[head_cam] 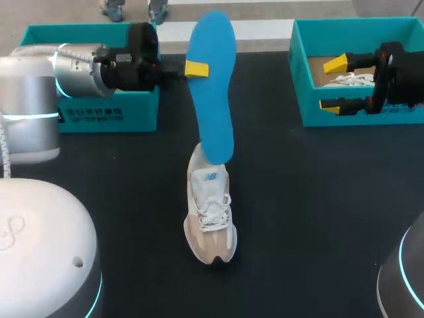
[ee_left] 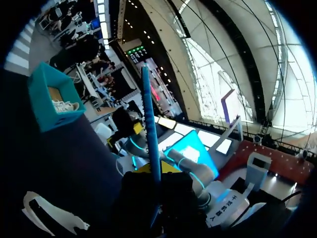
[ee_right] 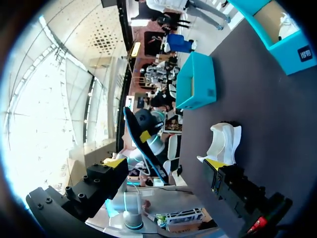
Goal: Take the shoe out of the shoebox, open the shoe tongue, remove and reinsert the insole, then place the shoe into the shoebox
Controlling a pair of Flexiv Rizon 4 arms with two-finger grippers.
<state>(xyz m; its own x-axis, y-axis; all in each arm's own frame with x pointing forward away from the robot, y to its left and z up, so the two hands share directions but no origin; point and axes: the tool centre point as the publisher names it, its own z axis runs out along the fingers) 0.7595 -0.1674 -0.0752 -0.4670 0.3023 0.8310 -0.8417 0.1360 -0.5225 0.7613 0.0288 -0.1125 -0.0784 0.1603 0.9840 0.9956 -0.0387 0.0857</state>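
Note:
A white and beige sneaker (head_cam: 211,212) lies on the dark table, toe toward the front edge. A blue insole (head_cam: 212,86) stands over it, its lower end in the air, clear of the shoe. My left gripper (head_cam: 192,68) is shut on the insole's edge near its upper end. The left wrist view shows the insole (ee_left: 150,129) edge-on, rising from that gripper (ee_left: 156,171), with the sneaker (ee_left: 49,218) below. My right gripper (head_cam: 332,85) hangs open and empty over the right shoebox (head_cam: 344,116). From the right gripper (ee_right: 165,163), the sneaker (ee_right: 223,141) and insole (ee_right: 143,148) lie ahead.
A second teal shoebox (head_cam: 106,109) stands at the back left, behind my left arm. The right shoebox holds another white shoe (head_cam: 351,81). The dark table surface surrounds the sneaker on all sides.

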